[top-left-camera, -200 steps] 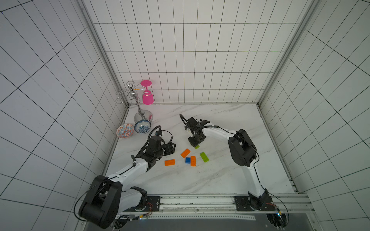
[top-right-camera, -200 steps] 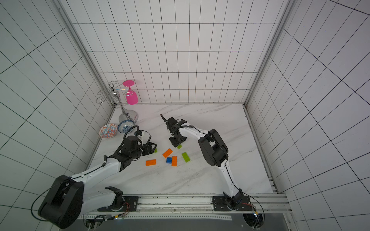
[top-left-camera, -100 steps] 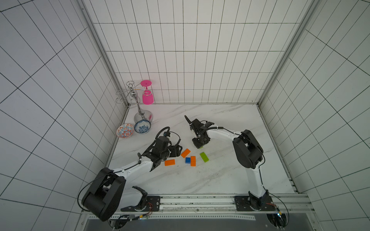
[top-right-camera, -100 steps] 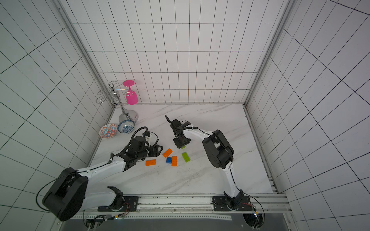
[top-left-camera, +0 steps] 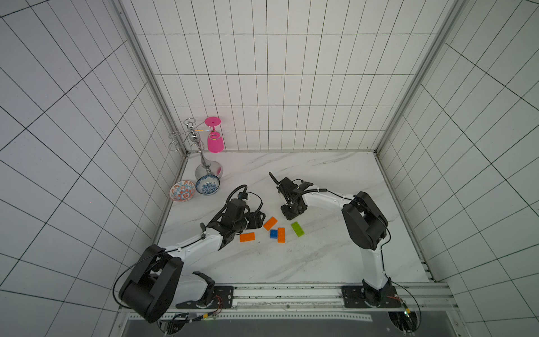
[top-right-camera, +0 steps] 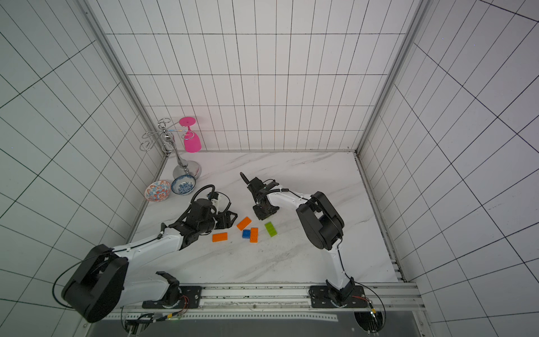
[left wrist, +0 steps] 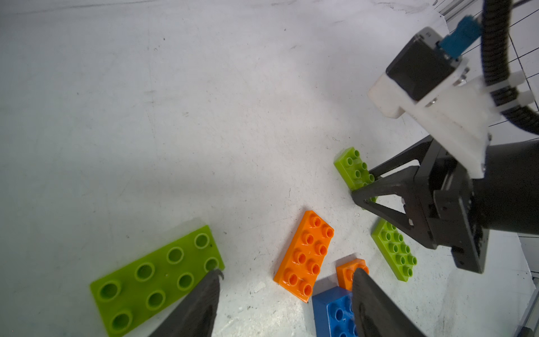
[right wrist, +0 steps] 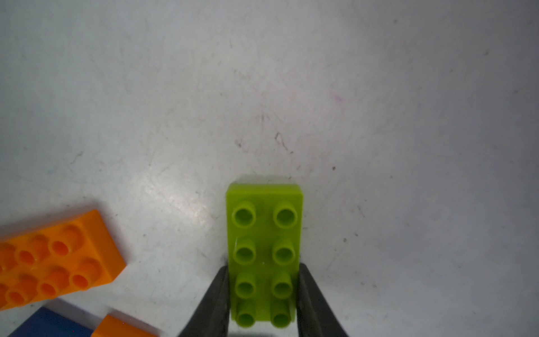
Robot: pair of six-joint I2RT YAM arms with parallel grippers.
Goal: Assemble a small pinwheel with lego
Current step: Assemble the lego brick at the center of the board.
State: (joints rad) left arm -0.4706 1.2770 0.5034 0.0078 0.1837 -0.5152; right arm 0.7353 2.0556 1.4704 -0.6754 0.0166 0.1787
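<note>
The lego bricks lie loose mid-table and no pinwheel is in view. My right gripper (right wrist: 263, 267) is shut on a lime-green brick (right wrist: 264, 251) resting on the table, one finger on each long side. From above, that gripper (top-left-camera: 291, 214) hides its brick. My left gripper (left wrist: 287, 277) stands open low over the table. One fingertip overlaps a second lime-green brick (left wrist: 157, 277) and the other a blue brick (left wrist: 332, 312). An orange brick (left wrist: 304, 255) lies ahead between the fingers. In a top view I see three orange bricks (top-left-camera: 270, 223) (top-left-camera: 247, 237) (top-left-camera: 281, 235), the blue brick (top-left-camera: 273, 234) and a third lime-green brick (top-left-camera: 297, 228).
Two patterned bowls (top-left-camera: 182, 191) (top-left-camera: 207, 185) sit at the table's left edge. Behind them stands a chrome glass rack (top-left-camera: 201, 163) with a pink glass (top-left-camera: 215, 141) hanging from it. Tiled walls close the table on three sides.
My left gripper has slid a little to the right, beside the bricks. My right gripper has come forward over the lime-green brick and its jaws have closed in on it.
</note>
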